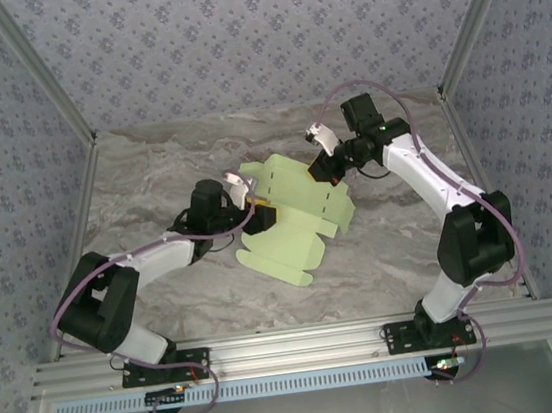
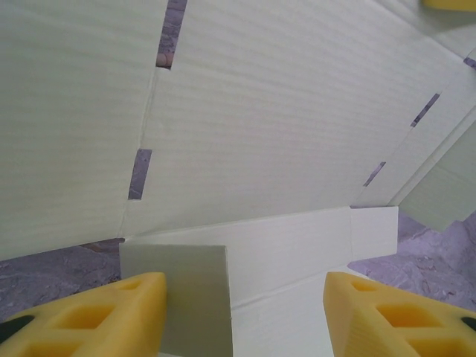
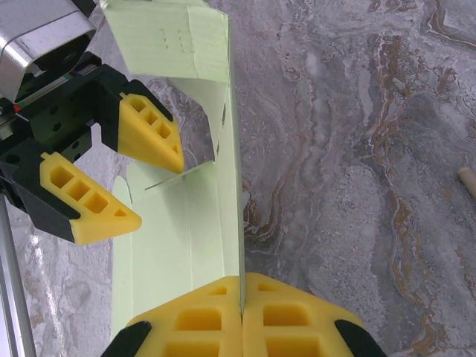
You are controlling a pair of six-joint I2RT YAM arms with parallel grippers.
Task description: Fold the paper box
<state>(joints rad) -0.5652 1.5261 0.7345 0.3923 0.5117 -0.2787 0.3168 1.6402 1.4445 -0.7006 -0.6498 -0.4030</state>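
One pale-green paper box (image 1: pixel 293 219), a partly raised die-cut sheet, lies in the middle of the counter (image 1: pixel 150 162) between two grippers, with bare marble round its edges. The right gripper (image 3: pixel 242 312) is clenched on an upright panel's edge. The left gripper (image 2: pixel 245 312) is released, its fingers wide apart astride a flap. The right wrist view also shows one tan stick end (image 3: pixel 467 180), well apart from the box.

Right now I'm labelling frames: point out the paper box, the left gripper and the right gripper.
paper box (image 1: pixel 298 219), top external view, middle panel.
left gripper (image 2: pixel 245 294), left wrist view, midway between fingertips.
right gripper (image 3: pixel 242 286), right wrist view, where the fingertips meet.
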